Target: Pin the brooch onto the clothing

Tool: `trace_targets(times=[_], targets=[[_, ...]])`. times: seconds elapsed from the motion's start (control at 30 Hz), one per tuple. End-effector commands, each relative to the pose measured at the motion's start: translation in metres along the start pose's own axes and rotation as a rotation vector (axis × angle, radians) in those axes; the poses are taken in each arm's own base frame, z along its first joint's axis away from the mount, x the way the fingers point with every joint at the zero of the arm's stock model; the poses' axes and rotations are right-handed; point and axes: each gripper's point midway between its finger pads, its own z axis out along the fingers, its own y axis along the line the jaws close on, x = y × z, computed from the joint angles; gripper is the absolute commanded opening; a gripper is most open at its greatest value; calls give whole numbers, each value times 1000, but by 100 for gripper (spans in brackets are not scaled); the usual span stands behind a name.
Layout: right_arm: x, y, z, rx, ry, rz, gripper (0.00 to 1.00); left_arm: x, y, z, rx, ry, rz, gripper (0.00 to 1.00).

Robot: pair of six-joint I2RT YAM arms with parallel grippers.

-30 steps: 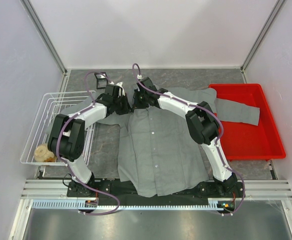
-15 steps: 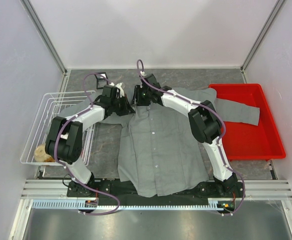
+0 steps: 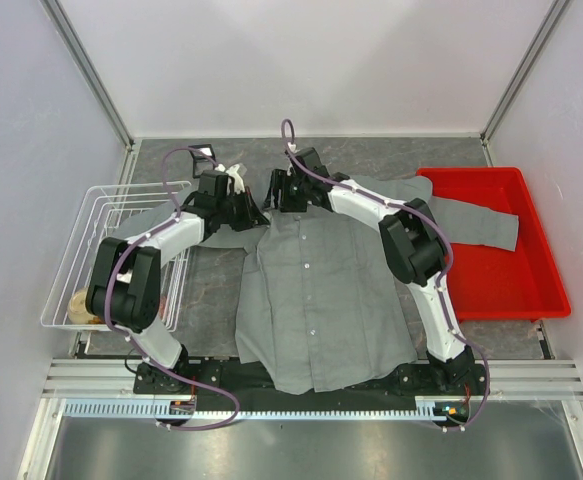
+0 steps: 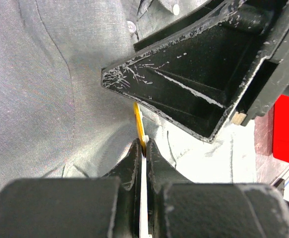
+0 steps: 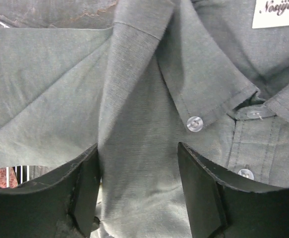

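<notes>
Our left jaws pinch the brooch (image 4: pixel 140 124), its gold edge poking out over the shirt (image 4: pixel 40 99). Our right jaws stand apart, straddling a fold by the collar (image 5: pixel 203 94).

Both arms stretched toward the table's far edge. The left gripper (image 4: pixel 143 149) was pinched on the brooch (image 4: pixel 139 123), and the right gripper (image 5: pixel 139 166) was spread wide.

Marbled table (image 3: pixel 211 290) carries shirt (image 3: pixel 316 300), basket (image 3: pixel 67 255), red tray (image 3: pixel 501 285).

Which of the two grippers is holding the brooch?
The left gripper, shut on the orange-gold brooch. The right gripper is open, straddling a fold of the shirt.
</notes>
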Motion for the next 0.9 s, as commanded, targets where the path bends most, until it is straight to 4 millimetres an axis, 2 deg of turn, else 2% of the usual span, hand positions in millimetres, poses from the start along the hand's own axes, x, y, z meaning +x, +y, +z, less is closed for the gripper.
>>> trace_targets(times=[0.0,0.03,0.1,0.23,0.33,0.57,0.73,0.87], targets=[[-17,14,-15,-37,-55,-29,71,-18,-18,-12,83,-62,-7,2],[-19,12,-16,-38,-57,-30,74,-17,-17,-12,79,-60,-9,2],[-28,14,-20,-49,-72,-45,75,-16,-15,-11,72,-51,-12,2],[-50,5,-36,-53,-109,-68,76,-15,-12,-10,68,-48,-15,2],[-52,-5,-46,-60,-103,-64,76,-14,-12,-8,69,-44,-17,2],[-24,-23,-58,-32,-41,-60,70,-15,-12,-6,70,-43,-16,2],[-6,-32,-54,-16,9,-60,57,-15,-13,-6,75,-42,-16,2],[13,-47,-45,30,63,-69,51,-17,-15,-7,82,-46,-14,2]])
